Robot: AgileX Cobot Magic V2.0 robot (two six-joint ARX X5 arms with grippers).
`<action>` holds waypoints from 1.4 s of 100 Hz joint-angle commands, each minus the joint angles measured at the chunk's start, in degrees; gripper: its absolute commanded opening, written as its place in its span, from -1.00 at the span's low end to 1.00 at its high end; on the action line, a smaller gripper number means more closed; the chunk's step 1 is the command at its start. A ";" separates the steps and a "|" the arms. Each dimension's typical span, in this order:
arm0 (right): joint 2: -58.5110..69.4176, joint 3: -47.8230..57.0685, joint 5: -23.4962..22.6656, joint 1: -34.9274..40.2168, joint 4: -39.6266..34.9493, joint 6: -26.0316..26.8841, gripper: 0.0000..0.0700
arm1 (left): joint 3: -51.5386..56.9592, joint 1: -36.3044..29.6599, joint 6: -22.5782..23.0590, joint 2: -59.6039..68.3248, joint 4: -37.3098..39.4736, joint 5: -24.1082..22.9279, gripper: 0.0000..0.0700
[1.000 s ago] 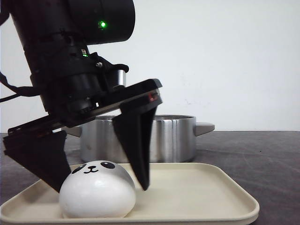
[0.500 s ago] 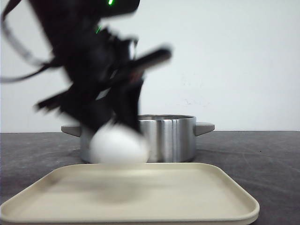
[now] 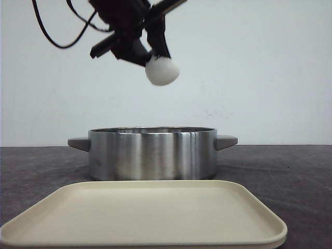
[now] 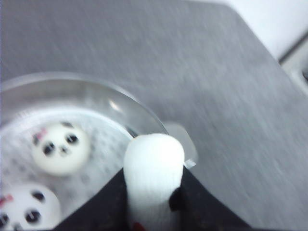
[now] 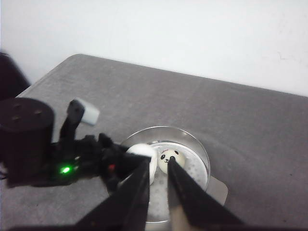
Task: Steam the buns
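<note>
- One bun (image 3: 162, 71) pinched in left gripper (image 3: 155, 54), held high above pot (image 3: 152, 153); its face not visible in any view.
- Two more buns (image 4: 60, 147) lie inside pot on perforated insert; lower one (image 4: 26, 209) cut off by frame edge, both blurred.
- Right wrist view shows only one face-up bun (image 5: 170, 160) in pot.
- Right gripper above pot, jaws a narrow gap apart, holding nothing.
- Tray (image 3: 155, 236) at near table edge, near rim cropped.
- Pot mid-table, behind tray; interior hidden from front.
- Left arm top cut off in front view.
</note>
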 commanded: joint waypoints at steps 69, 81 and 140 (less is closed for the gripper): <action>0.52 1.03 1.55 0.33 -2.64 0.85 -0.82 | 0.96 0.94 0.26 8.31 -0.94 4.09 0.80; 0.52 0.87 2.10 0.33 -2.82 0.66 -0.83 | 0.98 0.94 0.00 5.16 -5.09 6.75 -0.54; -15.23 -33.40 5.73 1.97 31.87 -3.85 -0.97 | -6.99 -0.59 4.63 -29.46 -14.53 -11.65 -0.98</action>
